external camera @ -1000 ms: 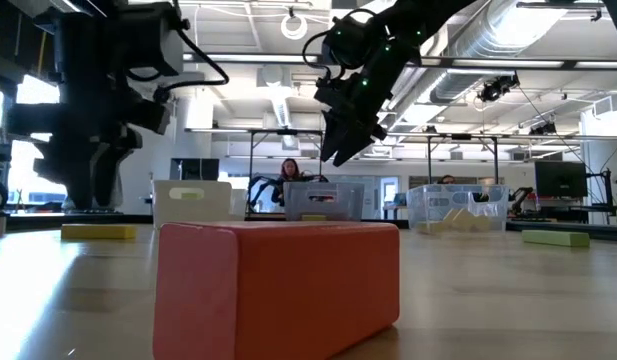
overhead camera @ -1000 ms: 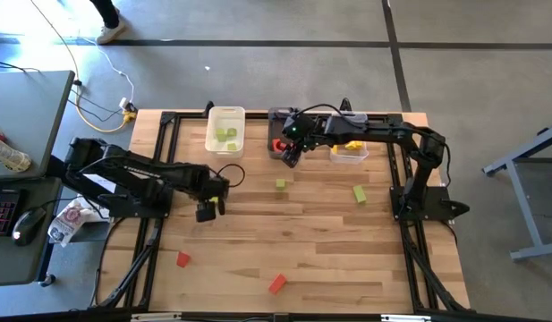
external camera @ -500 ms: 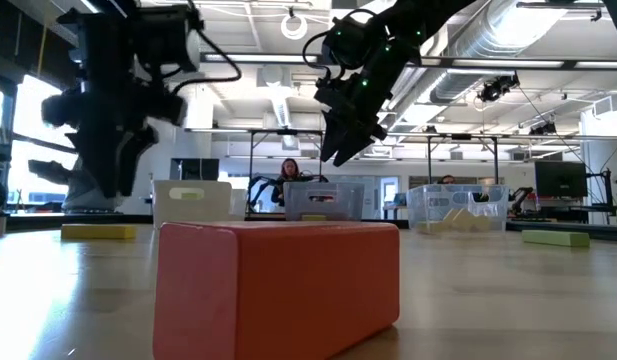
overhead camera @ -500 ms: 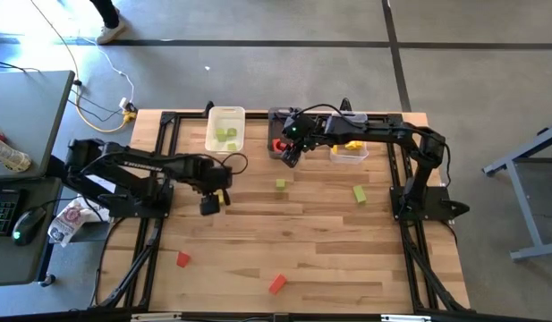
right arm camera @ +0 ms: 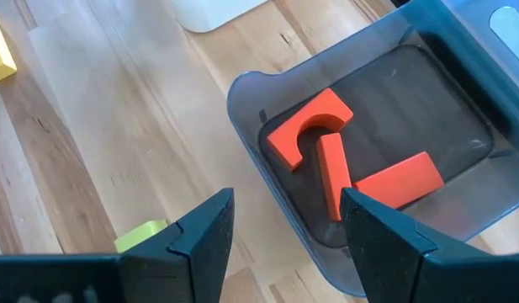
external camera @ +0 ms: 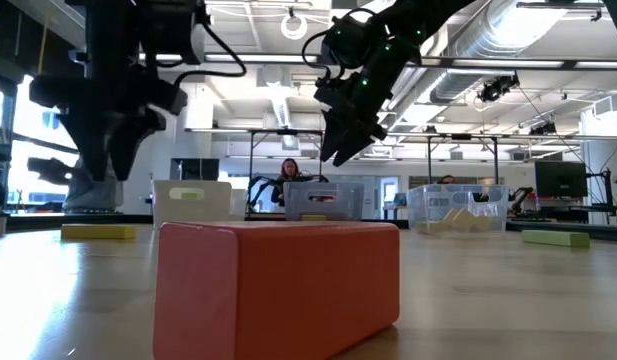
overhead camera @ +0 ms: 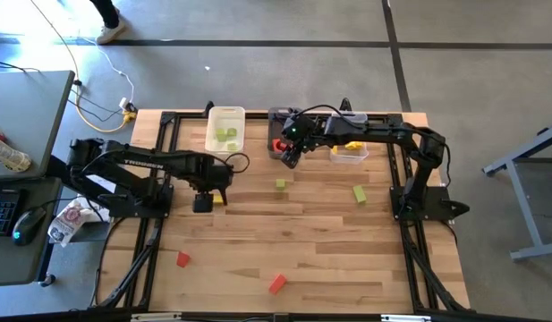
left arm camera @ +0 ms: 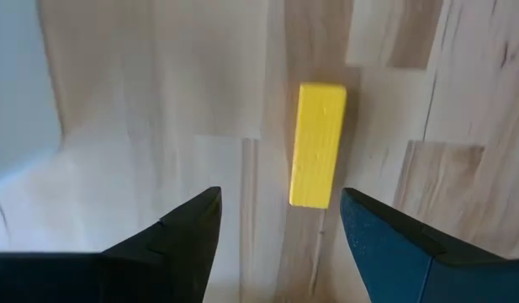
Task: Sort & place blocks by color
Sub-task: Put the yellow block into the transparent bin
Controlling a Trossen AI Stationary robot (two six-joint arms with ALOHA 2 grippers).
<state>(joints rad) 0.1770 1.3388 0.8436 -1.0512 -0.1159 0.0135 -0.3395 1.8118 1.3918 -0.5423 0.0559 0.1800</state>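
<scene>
My left gripper (overhead camera: 202, 204) (left arm camera: 280, 198) hangs open above the table, pointing down. A yellow bar (left arm camera: 318, 143) (overhead camera: 220, 199) lies flat on the wood just ahead of its fingers, untouched. My right gripper (overhead camera: 289, 161) (right arm camera: 284, 202) is open and empty, raised over the near rim of the dark grey bin (right arm camera: 242, 93). That bin holds three red pieces (right arm camera: 326, 156). Two green blocks (overhead camera: 281, 184) (overhead camera: 360, 194) and two red blocks (overhead camera: 182, 259) (overhead camera: 276, 284) lie loose on the table.
The white bin (overhead camera: 225, 130) with green blocks, the grey bin (overhead camera: 277, 134) and the clear bin (overhead camera: 349, 152) with yellow blocks stand in a row at the far edge. In the low view a red block (external camera: 278, 285) fills the foreground. A person sits in the room beyond.
My left gripper has shifted a little toward the table's far edge and turned about its wrist above the yellow bar, staying open. The right arm and all blocks have kept still.
</scene>
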